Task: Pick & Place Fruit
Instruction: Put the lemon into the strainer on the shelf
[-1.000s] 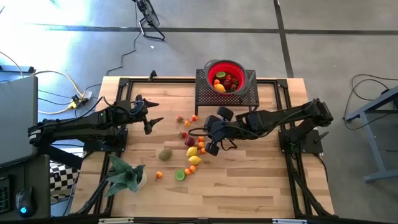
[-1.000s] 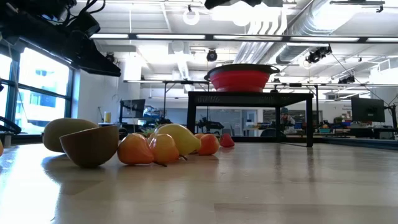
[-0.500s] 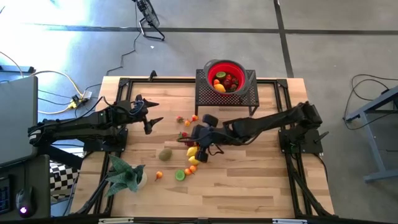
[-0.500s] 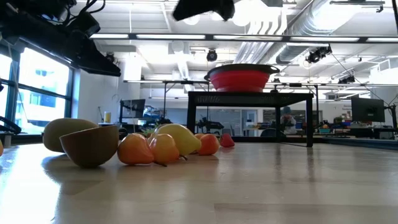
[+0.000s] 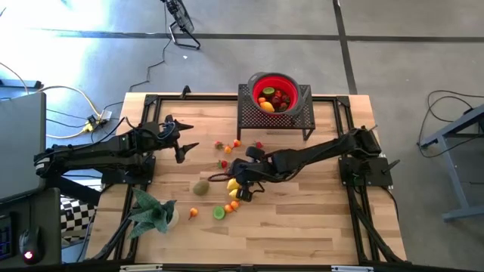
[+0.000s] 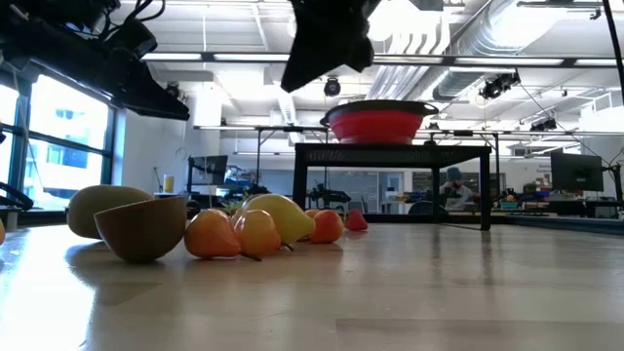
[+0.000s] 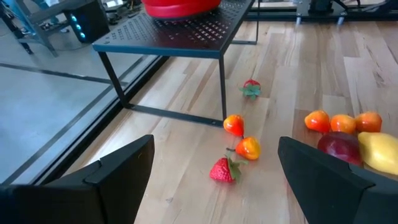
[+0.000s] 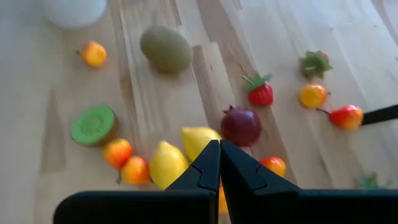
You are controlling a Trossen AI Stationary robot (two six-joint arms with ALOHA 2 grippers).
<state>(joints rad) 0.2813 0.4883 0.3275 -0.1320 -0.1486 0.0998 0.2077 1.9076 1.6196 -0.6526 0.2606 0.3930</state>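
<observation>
The right claw (image 5: pixel 237 183), fingers pressed together and holding nothing, hangs over the cluster of small toy fruits (image 5: pixel 234 189) at the middle of the pale wooden worktop (image 5: pixel 302 227): yellow lemons (image 8: pixel 166 163), a dark-red plum (image 8: pixel 241 125), a brown kiwi (image 8: pixel 165 48). The left claw (image 5: pixel 184 148) waits wide open and empty, well apart.

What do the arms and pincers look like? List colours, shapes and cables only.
Both arms are black, slim and jointed. The left pincer has two flat, broad matte-black fingers. The right pincer has dark fingers tapering to wedge tips. A thin black cable loops beside the right wrist.
</observation>
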